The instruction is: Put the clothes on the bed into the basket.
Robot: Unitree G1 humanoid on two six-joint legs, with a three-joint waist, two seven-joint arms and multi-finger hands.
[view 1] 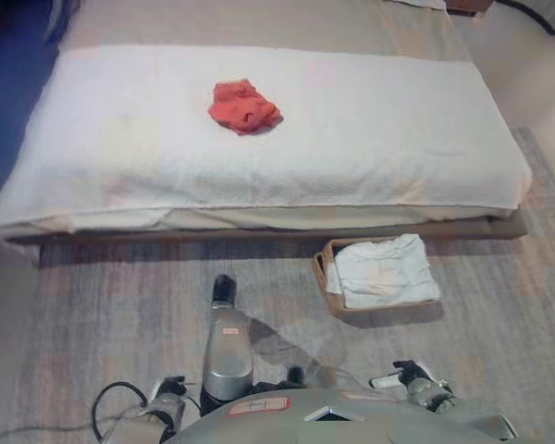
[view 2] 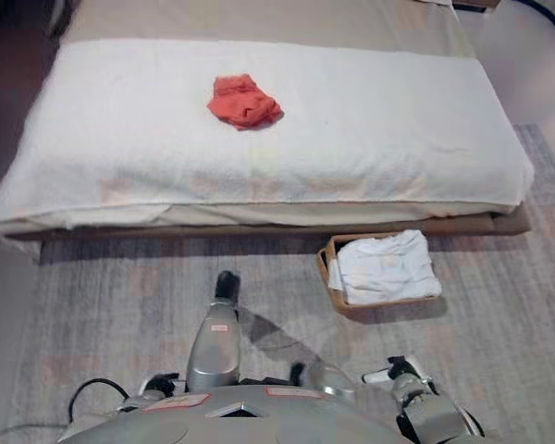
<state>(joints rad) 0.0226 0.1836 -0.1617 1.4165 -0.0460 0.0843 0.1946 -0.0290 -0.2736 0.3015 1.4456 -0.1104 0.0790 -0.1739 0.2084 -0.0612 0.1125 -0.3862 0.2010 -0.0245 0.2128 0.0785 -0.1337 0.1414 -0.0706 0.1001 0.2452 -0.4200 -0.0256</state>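
The bed fills the upper half of the view under a white cover, and the basket sits on the rug just off its near edge, toward the right, already holding a white garment. One red garment lies crumpled mid-bed, well apart from the basket. The left hand hangs low by the body, empty; the right hand hangs low, and whether either hand's fingers are spread or curled cannot be told. The reach for the red piece has not started yet; next calls for a long stretch over the bed.
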